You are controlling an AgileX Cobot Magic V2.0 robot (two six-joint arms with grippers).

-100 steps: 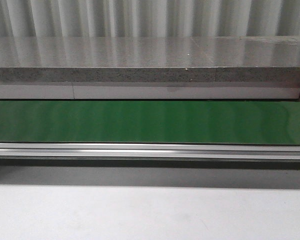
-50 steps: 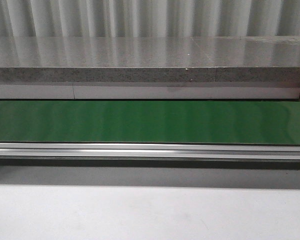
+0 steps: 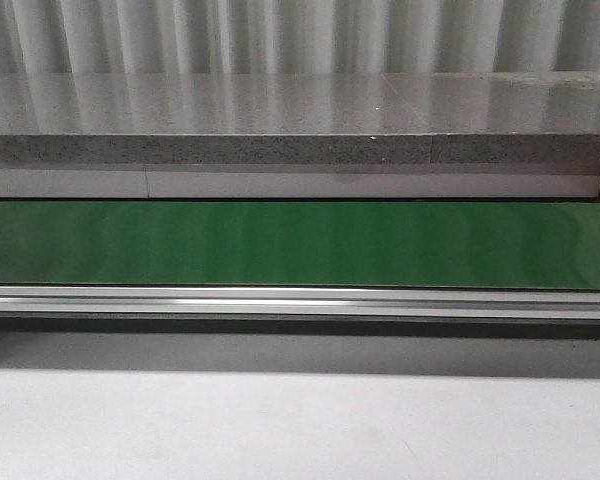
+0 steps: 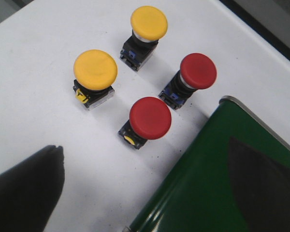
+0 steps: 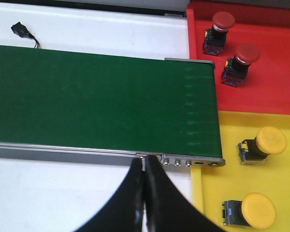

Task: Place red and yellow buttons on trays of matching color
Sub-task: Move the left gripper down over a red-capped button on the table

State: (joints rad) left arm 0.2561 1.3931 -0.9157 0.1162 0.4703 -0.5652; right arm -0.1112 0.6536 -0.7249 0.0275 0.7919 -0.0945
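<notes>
In the left wrist view two yellow buttons [image 4: 95, 69] [image 4: 149, 22] and two red buttons [image 4: 150, 117] [image 4: 198, 71] stand on the white table. My left gripper [image 4: 147, 186] is open and empty, a short way from the nearer red button. In the right wrist view the red tray [image 5: 275, 67] holds two red buttons [image 5: 223, 20] [image 5: 247, 54], and the yellow tray [image 5: 217, 188] holds two yellow buttons [image 5: 271, 140] [image 5: 257, 210]. My right gripper [image 5: 145, 166] is shut and empty by the belt's edge. No gripper shows in the front view.
A green conveyor belt [image 3: 300, 245] with a metal rail [image 3: 300, 300] runs across the front view. Its end is beside my right gripper and beside the trays [image 5: 101, 101]. A small black part with a wire [image 5: 20, 30] lies beyond the belt.
</notes>
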